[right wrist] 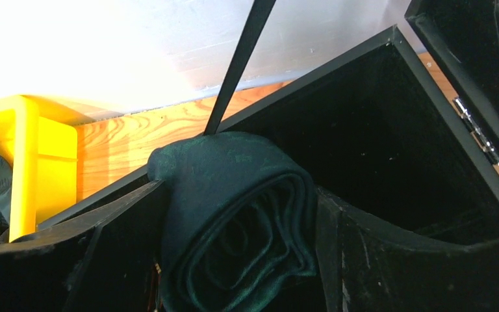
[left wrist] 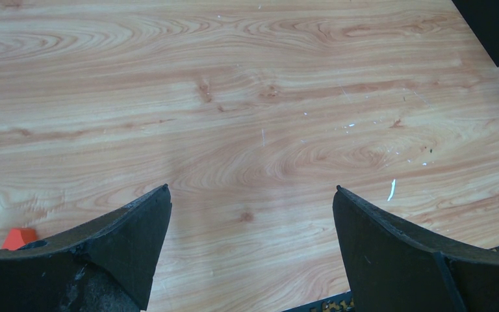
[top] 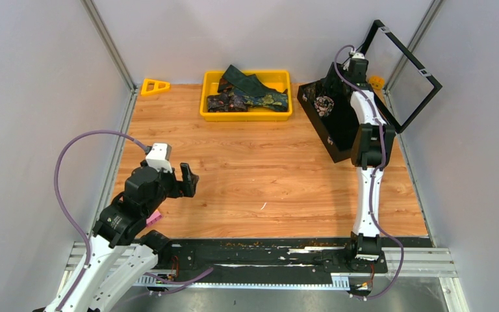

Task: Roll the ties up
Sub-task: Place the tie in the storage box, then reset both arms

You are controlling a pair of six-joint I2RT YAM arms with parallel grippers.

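Our left gripper (left wrist: 252, 195) hovers over the wooden table (left wrist: 234, 97) with its jaws spread wide. Loose ties (top: 247, 94) lie heaped in the yellow tray (top: 247, 116). At right, our right gripper (right wrist: 239, 188) reaches into the open black case (right wrist: 390, 130). A rolled teal tie (right wrist: 234, 221) sits between its fingers, and we cannot tell whether they clamp it.

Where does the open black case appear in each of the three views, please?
Top external: the black case lies open at the far right of the wooden table, under the right arm.
Left wrist: only one corner, at the top right edge.
Right wrist: its dark inside fills the centre and right, behind the rolled green tie.
Shared landmark: the wooden table, seen in all three.
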